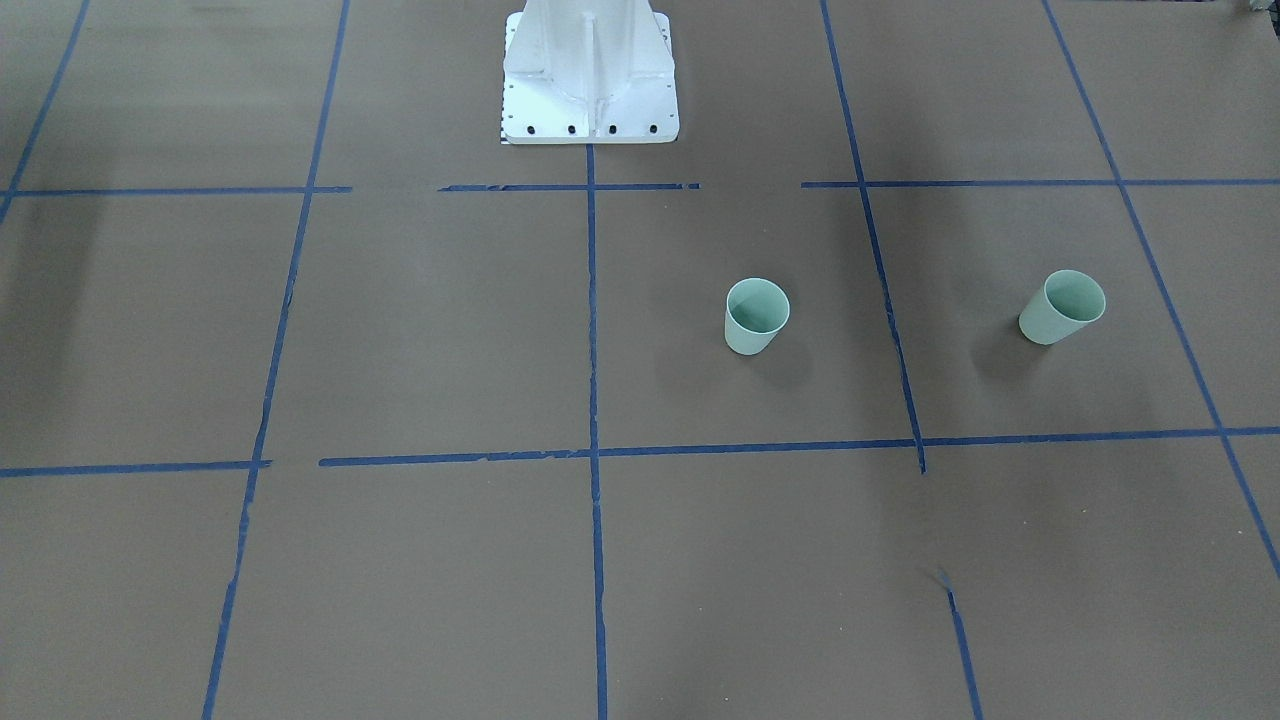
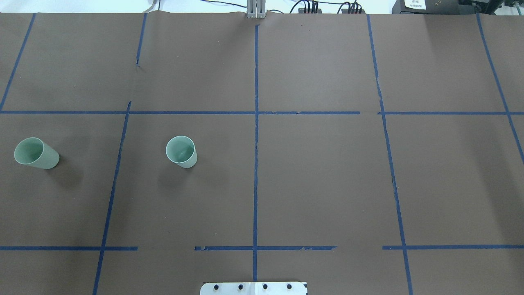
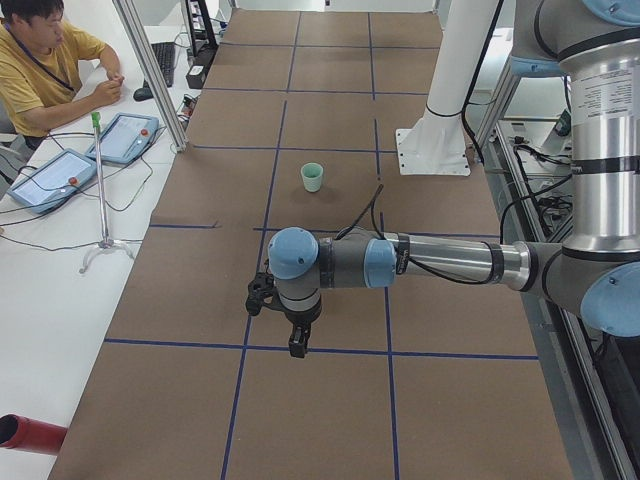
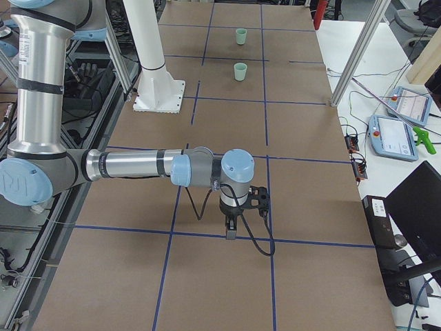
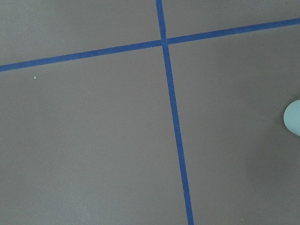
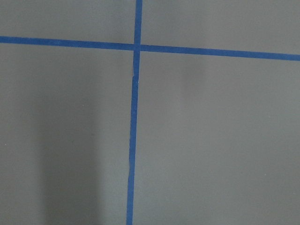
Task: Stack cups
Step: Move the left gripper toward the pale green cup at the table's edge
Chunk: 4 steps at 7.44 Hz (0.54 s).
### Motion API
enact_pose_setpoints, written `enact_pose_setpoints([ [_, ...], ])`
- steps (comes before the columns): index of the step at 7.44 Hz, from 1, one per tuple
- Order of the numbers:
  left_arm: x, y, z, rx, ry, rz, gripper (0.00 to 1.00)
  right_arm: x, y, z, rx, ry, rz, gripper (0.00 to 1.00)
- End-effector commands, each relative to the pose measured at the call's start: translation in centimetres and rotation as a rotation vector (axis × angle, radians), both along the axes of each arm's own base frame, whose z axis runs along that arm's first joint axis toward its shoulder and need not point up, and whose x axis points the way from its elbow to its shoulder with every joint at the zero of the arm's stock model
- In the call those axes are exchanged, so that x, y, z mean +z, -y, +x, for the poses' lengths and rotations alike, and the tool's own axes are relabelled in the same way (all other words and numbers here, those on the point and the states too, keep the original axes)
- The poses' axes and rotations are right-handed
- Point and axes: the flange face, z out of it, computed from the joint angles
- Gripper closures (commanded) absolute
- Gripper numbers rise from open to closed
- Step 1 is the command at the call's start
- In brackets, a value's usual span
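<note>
Two pale mint-green cups stand upright and apart on the brown table, both on my left half. One cup is nearer the centre line. The other cup is near the middle of the table's left half. A cup's edge shows at the right border of the left wrist view. My left gripper hangs above the table, fingers down, seen only from the side. My right gripper hangs over the right half, far from both cups. I cannot tell whether either is open or shut.
The white robot pedestal stands at the table's near middle edge. Blue tape lines form a grid on the table. An operator sits beside control tablets past the far edge. Aluminium posts stand there.
</note>
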Motion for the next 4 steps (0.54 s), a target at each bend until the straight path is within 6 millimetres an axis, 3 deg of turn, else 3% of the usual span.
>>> enact_pose_setpoints([
  [1, -0.5, 0.0, 0.0, 0.003, -0.001, 0.011, 0.00, 0.0, 0.0, 0.0, -0.001, 0.000, 0.000, 0.00],
  [2, 0.3, 0.2, 0.0, 0.004, -0.002, 0.007, 0.00, 0.0, 0.0, 0.0, 0.001, 0.000, 0.000, 0.00],
  [4, -2.4, 1.5, 0.0, 0.007, 0.002, 0.186, 0.00, 0.0, 0.0, 0.0, -0.001, 0.000, 0.000, 0.00],
])
